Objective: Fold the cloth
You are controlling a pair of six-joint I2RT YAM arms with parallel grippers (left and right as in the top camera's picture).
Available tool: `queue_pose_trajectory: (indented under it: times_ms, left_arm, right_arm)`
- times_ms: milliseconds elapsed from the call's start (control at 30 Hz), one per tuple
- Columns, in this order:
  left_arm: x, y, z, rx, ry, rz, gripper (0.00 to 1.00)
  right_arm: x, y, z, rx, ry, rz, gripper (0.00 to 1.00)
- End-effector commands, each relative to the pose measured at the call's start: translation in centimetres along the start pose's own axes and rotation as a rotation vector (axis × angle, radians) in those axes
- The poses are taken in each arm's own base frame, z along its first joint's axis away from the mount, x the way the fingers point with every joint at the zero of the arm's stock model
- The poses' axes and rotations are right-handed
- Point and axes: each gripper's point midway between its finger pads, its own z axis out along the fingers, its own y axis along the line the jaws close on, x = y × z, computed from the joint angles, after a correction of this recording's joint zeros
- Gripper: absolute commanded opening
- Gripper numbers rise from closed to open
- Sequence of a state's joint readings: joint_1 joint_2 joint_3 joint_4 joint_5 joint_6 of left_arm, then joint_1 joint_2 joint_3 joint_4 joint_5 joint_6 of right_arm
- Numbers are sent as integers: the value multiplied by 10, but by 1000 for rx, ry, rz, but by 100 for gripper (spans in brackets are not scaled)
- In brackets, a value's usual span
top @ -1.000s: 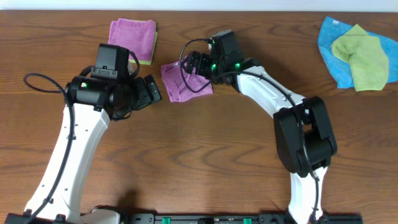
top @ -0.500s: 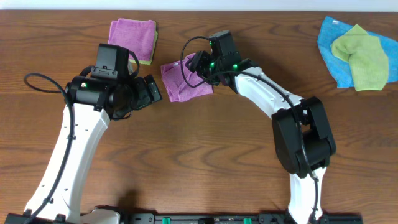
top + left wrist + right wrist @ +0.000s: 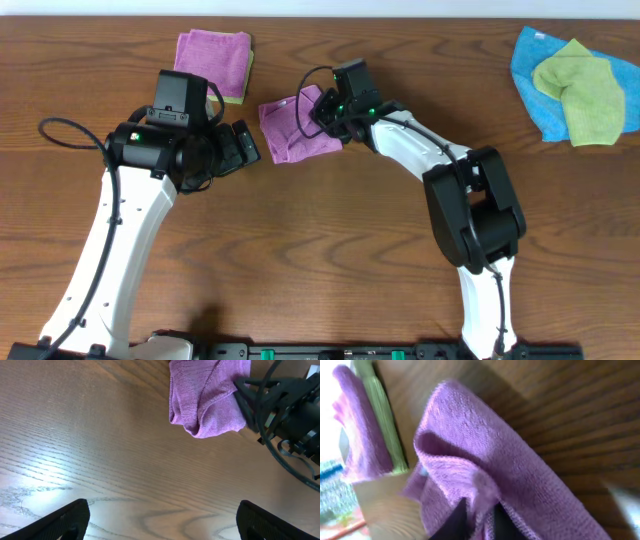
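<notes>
The purple cloth (image 3: 285,135) lies crumpled in the middle of the table's far half. My right gripper (image 3: 314,112) is over its right upper edge, shut on a pinched ridge of the fabric. The right wrist view shows the cloth (image 3: 530,455) bunched between the two dark fingers (image 3: 451,521) of my right gripper (image 3: 480,521). My left gripper (image 3: 248,148) hangs just left of the cloth, open and empty. Seen from the left wrist, the cloth (image 3: 205,400) lies well ahead of my left gripper (image 3: 162,520), whose fingers (image 3: 65,520) stand wide apart above bare wood.
A folded purple cloth on a green one (image 3: 213,60) lies at the back left, close to the worked cloth. A blue cloth (image 3: 530,75) with a light green cloth (image 3: 585,90) on it lies at the back right corner.
The right gripper has come down onto the cloth and shut on a fold of it. The left arm has not moved.
</notes>
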State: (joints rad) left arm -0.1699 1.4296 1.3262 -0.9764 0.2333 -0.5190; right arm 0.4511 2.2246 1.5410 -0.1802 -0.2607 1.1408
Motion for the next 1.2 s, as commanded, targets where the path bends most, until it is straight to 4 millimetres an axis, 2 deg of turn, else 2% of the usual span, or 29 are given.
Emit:
queue_pose_trajectory:
  times_ms: [0,100,200,300,433,467,533,600,733,767,900,1067,1167]
  left_arm:
    - [-2,0,-4,7,-8,6,95]
    - [-2,0,-4,8,-8,7,95]
    - [-2,0,-4,7,-8,6,95]
    - [-2,0,-4,8,-7,6,95]
    - [-2,0,-4,7,-7,6,95]
    - [-2,0,-4,7,-7,6,95]
    - [-2,0,-4,7,-7,6,95]
    - [-2,0,-4,7,-7,6,95]
    - [-2,0,-4,7,-7,6,95]
    - [-2,0,-4,7,-7,6,95]
    - [-1,-1,-4,10,-6,6,95]
    - [0,-3,-4,22,2,7,95]
    - [0,-3,-4,23,1,7,95]
  right_arm:
    - [-3,6,0,-9,-27,4,6]
    - [-4,16,0,-48,-40,-26,2]
    - [1,38,0,-124,-42,-108,2]
    - [15,50,1,-171,-2,-143,3]
    - [43,59,2,-201,81,-168,11]
    - [48,61,3,-205,93,-173,26]
    - [60,64,4,-210,114,-187,38]
    - [67,67,5,-214,121,-197,72]
    - [72,71,5,-230,120,-263,91]
    - [72,71,5,-231,118,-276,99]
    - [62,68,4,-231,101,-310,99]
    - [32,69,-6,-230,57,-356,99]
    - [26,81,-16,-262,81,-406,99]
